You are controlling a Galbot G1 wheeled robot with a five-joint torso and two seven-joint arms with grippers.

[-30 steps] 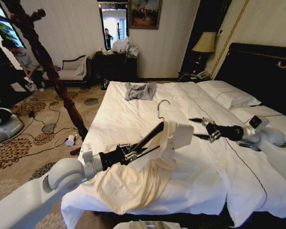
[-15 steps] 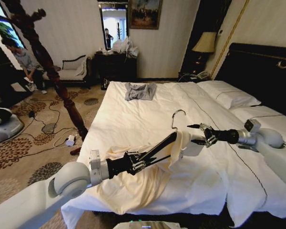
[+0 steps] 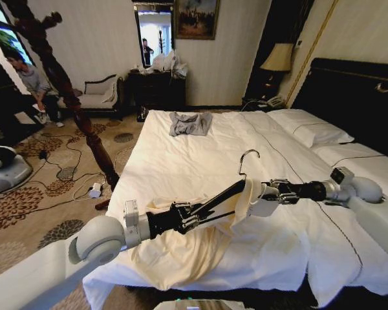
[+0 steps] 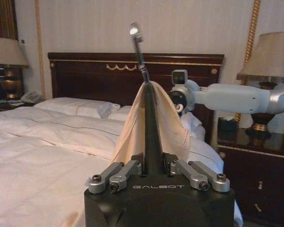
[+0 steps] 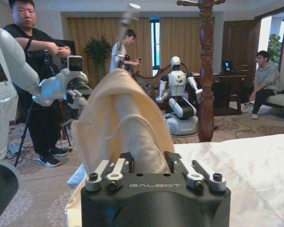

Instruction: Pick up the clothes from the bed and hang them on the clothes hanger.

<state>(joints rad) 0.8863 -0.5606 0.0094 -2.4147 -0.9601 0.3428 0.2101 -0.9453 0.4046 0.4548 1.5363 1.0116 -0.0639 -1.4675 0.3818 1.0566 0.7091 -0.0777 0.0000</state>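
The right gripper (image 3: 266,192) has moved in toward the shirt since a second ago. Back then its fingers were spread apart in the air over the middle of the bed (image 3: 181,148). Now they are pinched together on a fold of the clothes (image 3: 181,248). The right wrist view shows the cream cloth (image 5: 125,127) bunched between those fingers.

The clothes hanger (image 3: 223,197) has gone farther toward the right side of the bed, but its hook (image 3: 247,158) sits no higher than before. The left gripper (image 3: 195,211) holds the hanger's low end tight. In the left wrist view the black bar (image 4: 150,127) comes straight out from between the closed fingers.

The hanger is long and thin. It slants up from the left gripper toward the right gripper, and its hook points up at the far end. The cream shirt is draped over the high end of the hanger. The rest of the shirt hangs down onto the bed near the foot edge. A small grey garment (image 3: 189,123) lies at the far edge of the bed.
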